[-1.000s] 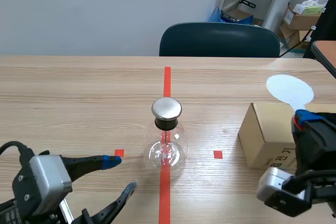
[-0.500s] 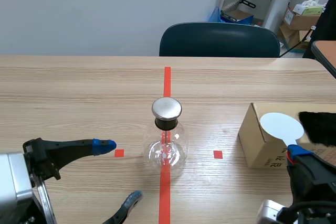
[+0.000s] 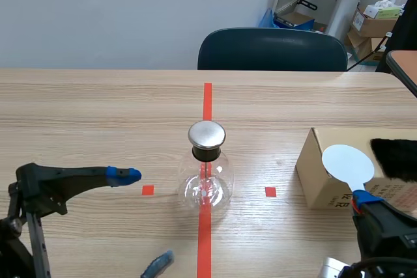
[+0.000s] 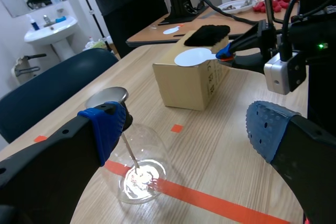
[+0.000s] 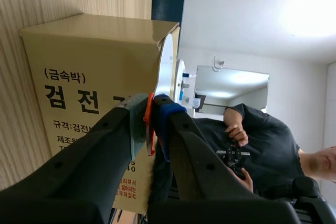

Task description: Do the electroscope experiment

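The clear round-bodied glass electroscope (image 3: 207, 168) with a black collar and a flat silvery metal cap stands upright near the middle of the light wooden table (image 3: 98, 109), right on the orange-red tape line (image 3: 207, 96). In the left wrist view a thin rod runs down from the cap inside the glass.

The left gripper (image 3: 144, 218) sits low on the robot's left, apart from the flask. Its fingers are spread wide with nothing between them. One blue-padded fingertip points toward the flask, and from its own camera the flask lies ahead of the gap, closer to one finger.

The right gripper (image 5: 151, 116) is on the other side, well apart from the flask. It is clamped on the orange-red handle of a flat white round disc (image 3: 348, 163). The disc stands up above the fingers, in front of the upper edge of a tan cardboard box (image 3: 319, 177) with black print. It seems just beside that edge, though I cannot tell whether it touches. A black furry pad (image 3: 394, 159) lies on top of the box.

Across the table stands a dark blue chair (image 3: 272, 49). In the right wrist view a person in a dark top (image 5: 257, 135) shows past the box.
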You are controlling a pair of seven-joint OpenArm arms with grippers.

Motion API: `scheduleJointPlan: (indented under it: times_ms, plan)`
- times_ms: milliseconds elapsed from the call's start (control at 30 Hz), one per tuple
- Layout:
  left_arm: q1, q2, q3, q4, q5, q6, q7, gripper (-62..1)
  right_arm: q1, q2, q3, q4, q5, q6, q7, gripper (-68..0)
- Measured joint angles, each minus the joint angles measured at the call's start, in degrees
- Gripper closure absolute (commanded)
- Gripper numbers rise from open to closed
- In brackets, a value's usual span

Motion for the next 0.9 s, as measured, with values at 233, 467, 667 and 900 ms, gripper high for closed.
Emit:
scheduleJointPlan:
  times_ms: [233,467,667,900]
  plan:
    - [2.2,-2.0,0.0,0.0,1.3,0.0,0.1,-49.7,0.0,0.0,0.0,0.0,-0.3,0.0,-0.4,-26.0]
    - [2.8,-4.2,0.0,0.0,1.3,0.0,-0.7,-49.7,0.0,0.0,-0.2,0.0,-0.9,0.0,-0.4,-67.9]
    - [2.8,-4.2,-0.4,0.0,4.9,0.0,-0.6,-49.7,0.0,0.0,-0.3,0.0,-0.9,0.0,-1.0,-67.9]
    - [2.8,-4.2,-0.6,0.0,7.7,0.4,-0.6,-49.7,0.0,0.0,-0.3,0.0,-0.9,0.0,-1.0,-67.9]
